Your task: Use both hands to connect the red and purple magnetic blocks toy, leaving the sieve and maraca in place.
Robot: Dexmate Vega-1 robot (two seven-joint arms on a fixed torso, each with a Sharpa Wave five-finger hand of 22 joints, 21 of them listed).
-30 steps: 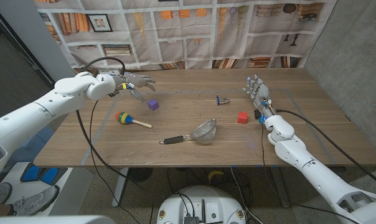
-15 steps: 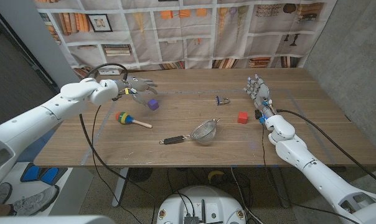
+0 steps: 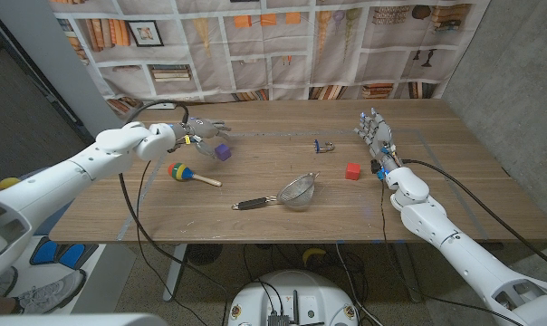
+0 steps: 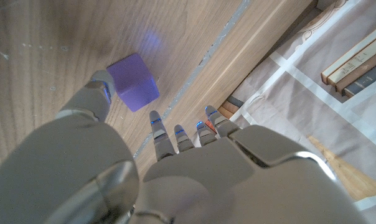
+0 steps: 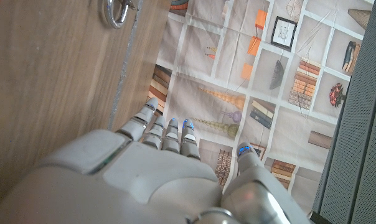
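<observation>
Now the left hand (image 3: 199,129) has lowered toward the bench (image 3: 255,186) and reaches the purple block (image 3: 223,151), which it stood short of a second ago. Its fingers (image 4: 155,124) are spread and grip nothing; in the left wrist view one finger touches the block's side, the others extending just beyond it. The right hand (image 3: 374,132) remains upright, fingers apart, with the red block (image 3: 352,170) lying near its wrist side, untouched.
</observation>
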